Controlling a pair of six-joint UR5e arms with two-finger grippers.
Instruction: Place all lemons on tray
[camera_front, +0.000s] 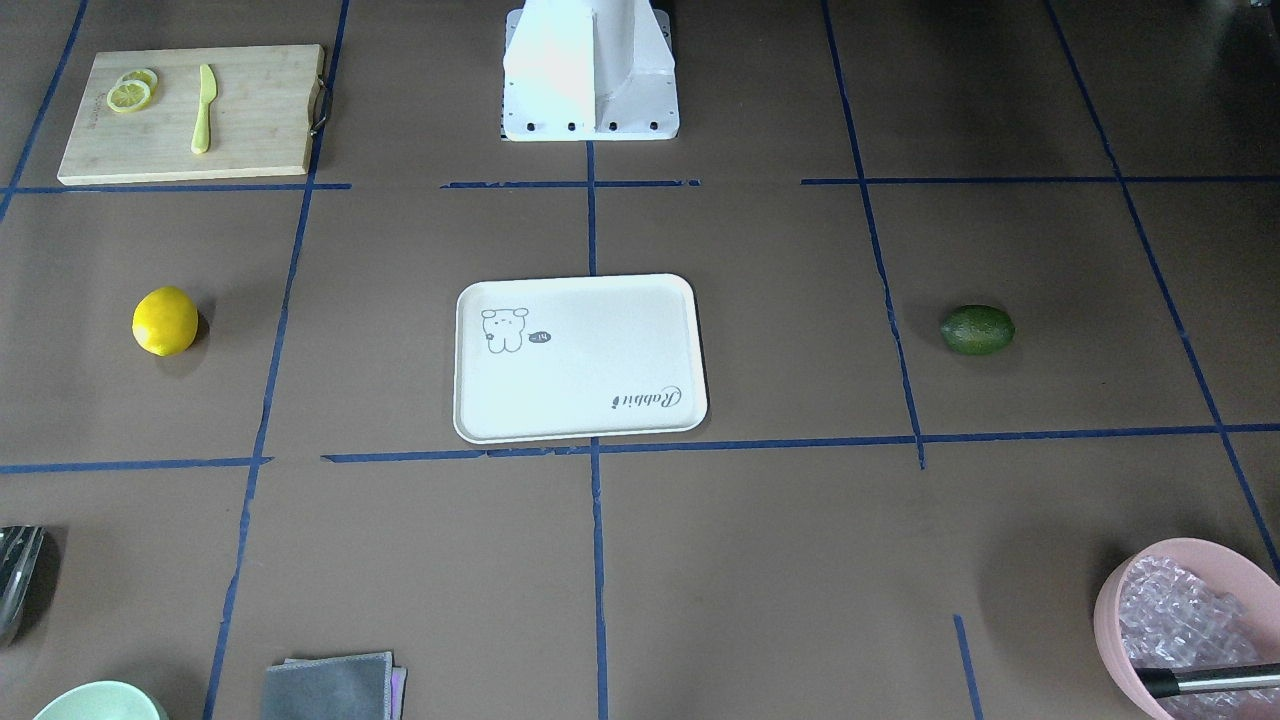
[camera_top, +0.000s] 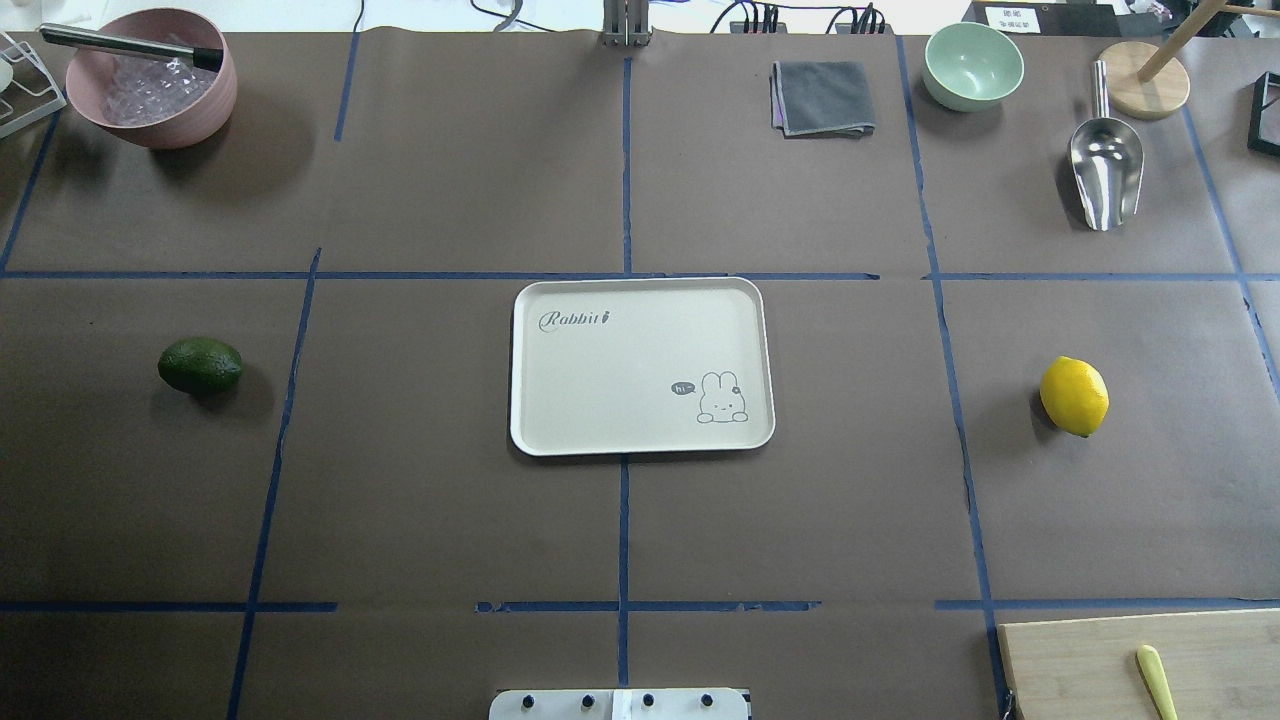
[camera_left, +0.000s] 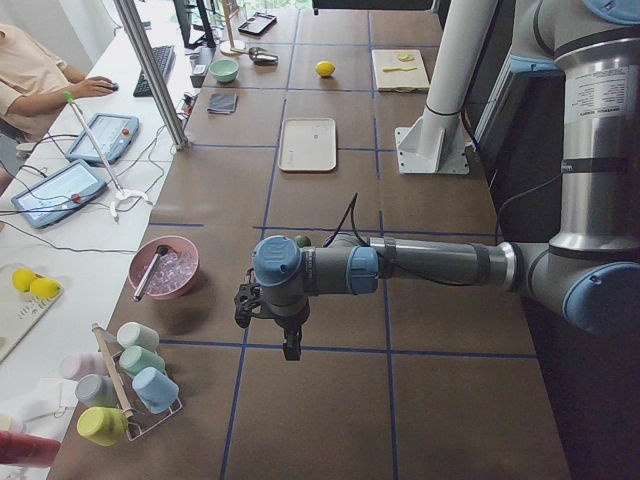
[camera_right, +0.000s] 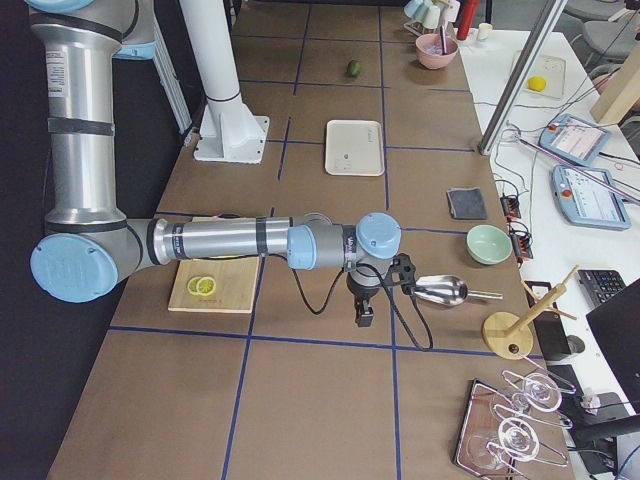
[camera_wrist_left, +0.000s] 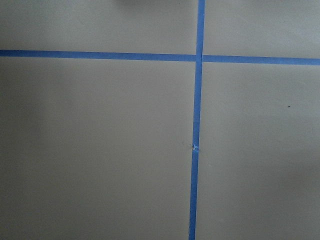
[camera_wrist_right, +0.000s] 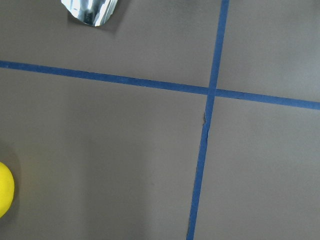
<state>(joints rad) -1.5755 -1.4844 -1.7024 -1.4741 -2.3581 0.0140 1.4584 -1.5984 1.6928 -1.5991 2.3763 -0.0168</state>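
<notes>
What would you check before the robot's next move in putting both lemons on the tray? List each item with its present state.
1. Tray has room: ok, nothing lies on it.
2. Yellow lemon free to grasp: ok, it lies alone on the robot's right side, apart from the tray.
3. Green lemon free to grasp: ok, it lies alone on the robot's left side, apart from the tray.
4. Left gripper open: cannot tell, it shows only in a side view.
5. Right gripper open: cannot tell, for the same reason.
6. Lemons on tray: not ok, neither is there yet.
</notes>
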